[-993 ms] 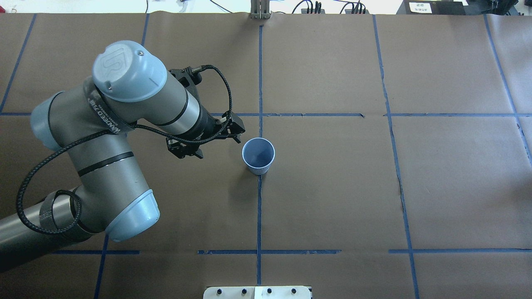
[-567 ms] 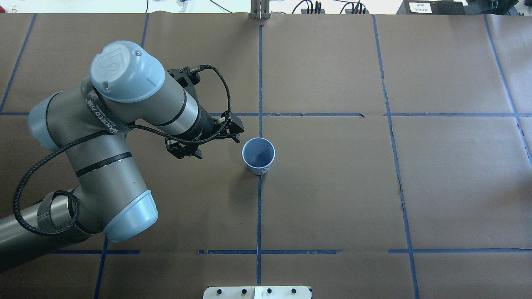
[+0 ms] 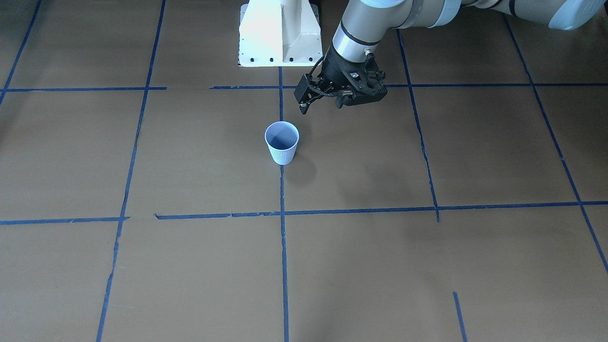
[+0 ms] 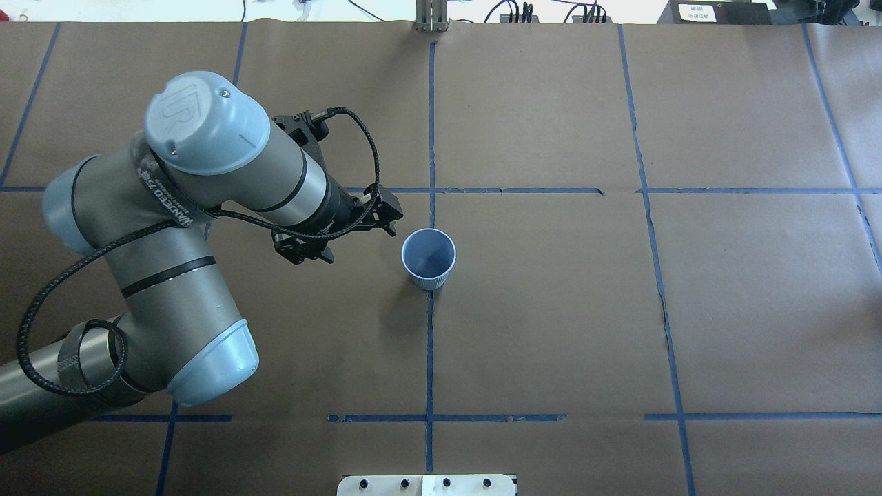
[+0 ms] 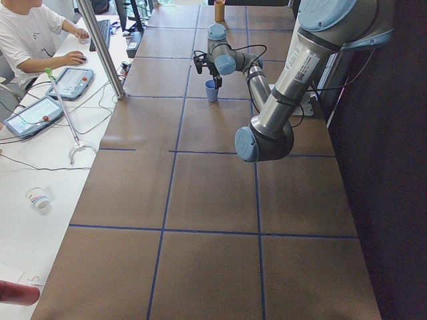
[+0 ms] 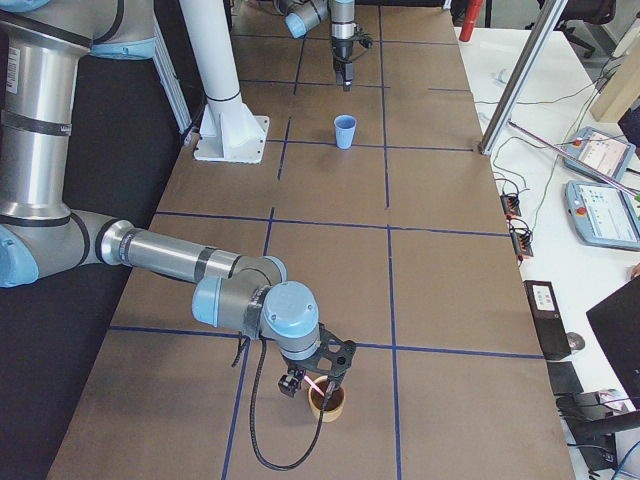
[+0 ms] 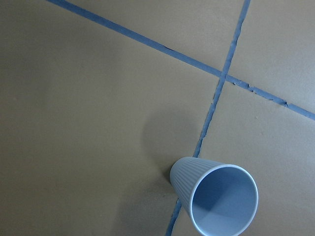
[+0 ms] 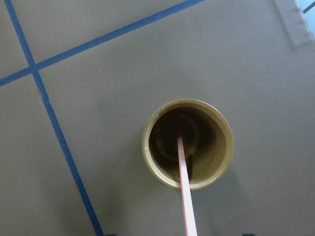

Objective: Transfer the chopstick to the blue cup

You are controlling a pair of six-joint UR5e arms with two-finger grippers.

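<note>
Chopstick [image 8: 184, 191], thin pink, stands in round tan cup [image 8: 187, 103] at right end of worktop [image 6: 330, 300], under right gripper [image 6: 310, 378]. Ribbed blue cup [image 4: 428, 258] upright mid-worktop, open room around, left gripper [image 4: 391, 224] just beside. Jaws: open, both.

My left arm [image 4: 172, 275] reaches forward, elbow folded, wrist angled down, and the left gripper [image 4: 390, 222] hangs in the air. Its jaws are open. My right arm [image 6: 160, 255] stretches low and the right gripper [image 6: 312, 385] points straight down, jaws open.
</note>
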